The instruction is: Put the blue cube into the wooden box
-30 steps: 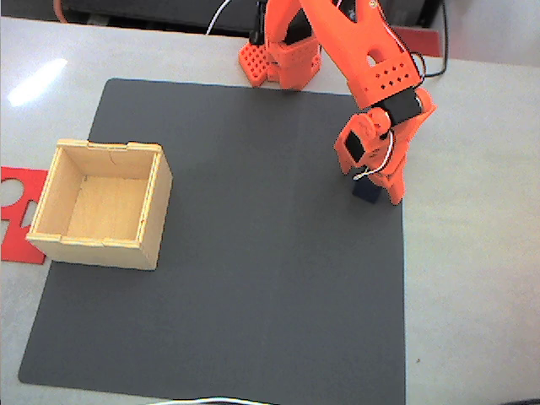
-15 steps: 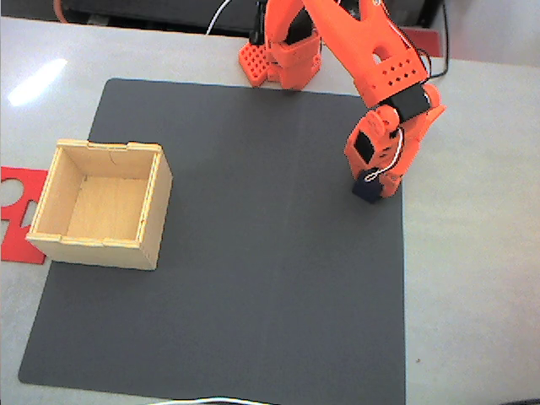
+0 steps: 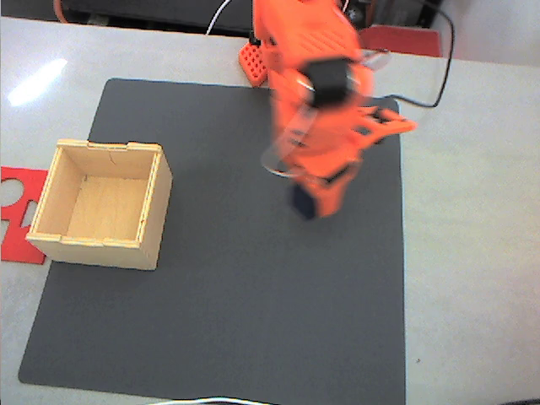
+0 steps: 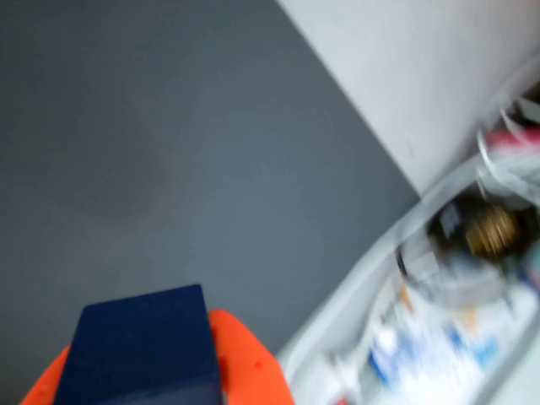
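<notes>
The blue cube (image 3: 304, 202) is held in my orange gripper (image 3: 314, 201), lifted above the middle of the dark mat; the arm is motion-blurred in the fixed view. In the wrist view the blue cube (image 4: 143, 350) sits sharp at the bottom left, with an orange finger (image 4: 245, 363) pressed against its side. The wooden box (image 3: 51, 198) stands open-topped and empty on the mat's left edge, well to the left of the gripper.
A dark grey mat (image 3: 228, 312) covers most of the pale table. A flat red cut-out piece (image 3: 15, 211) lies left of the box. The arm's orange base (image 3: 257, 59) and a black cable (image 3: 439, 76) are at the back.
The arm has swung left from the mat's right edge toward the middle, carrying the blue cube off the mat with it.
</notes>
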You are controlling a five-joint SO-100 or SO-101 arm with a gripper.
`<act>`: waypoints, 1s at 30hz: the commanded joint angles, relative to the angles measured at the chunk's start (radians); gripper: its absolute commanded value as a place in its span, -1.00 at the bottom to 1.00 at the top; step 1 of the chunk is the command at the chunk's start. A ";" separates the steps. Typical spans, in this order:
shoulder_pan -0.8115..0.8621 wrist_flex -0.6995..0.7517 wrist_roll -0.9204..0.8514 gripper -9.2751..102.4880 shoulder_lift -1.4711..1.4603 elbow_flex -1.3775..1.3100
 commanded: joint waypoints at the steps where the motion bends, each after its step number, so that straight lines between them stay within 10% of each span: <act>1: 0.189 0.017 -0.049 -0.83 0.123 -0.106; 12: 0.675 -0.044 -0.044 -0.83 0.255 -0.098; 30: 0.779 -0.342 0.034 -0.83 0.067 -0.095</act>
